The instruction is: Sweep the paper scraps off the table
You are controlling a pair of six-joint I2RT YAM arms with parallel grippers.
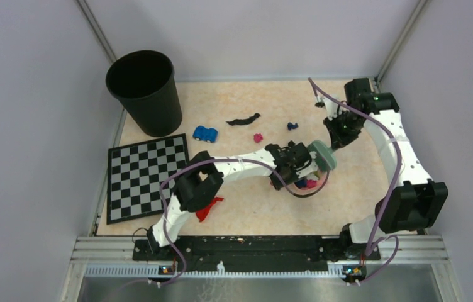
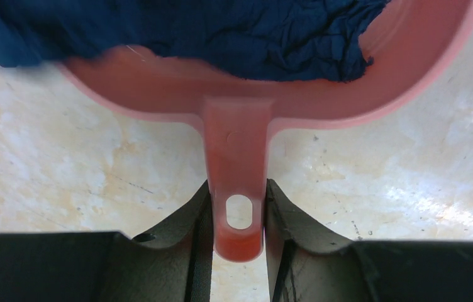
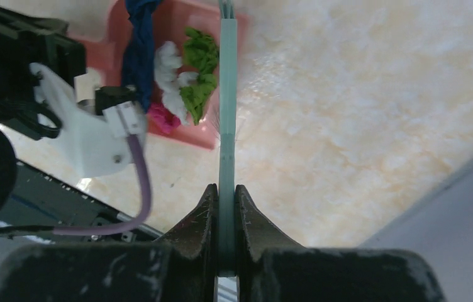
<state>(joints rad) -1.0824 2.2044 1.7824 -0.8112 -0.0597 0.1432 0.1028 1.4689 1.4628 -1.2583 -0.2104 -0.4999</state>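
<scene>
My left gripper [image 1: 292, 165] [image 2: 238, 211] is shut on the handle of the pink dustpan [image 2: 237, 145], which rests on the table [image 1: 360, 182] at centre right [image 1: 312, 184]. Dark blue paper [image 2: 221, 31] lies in the pan. My right gripper [image 1: 338, 135] [image 3: 226, 198] is shut on the pale green brush [image 3: 227, 126], whose head [image 1: 322, 155] stands at the pan's edge. The right wrist view shows blue, white, green and magenta scraps in the pan [image 3: 177, 69]. Loose scraps lie on the table: black [image 1: 243, 119], magenta [image 1: 258, 138], dark blue [image 1: 292, 126] and red [image 1: 209, 208].
A black bin [image 1: 144, 91] stands at the back left. A small blue toy car [image 1: 205, 133] sits beside it. A black-and-white chequered board [image 1: 146, 179] lies at the left. Grey walls enclose the table on three sides.
</scene>
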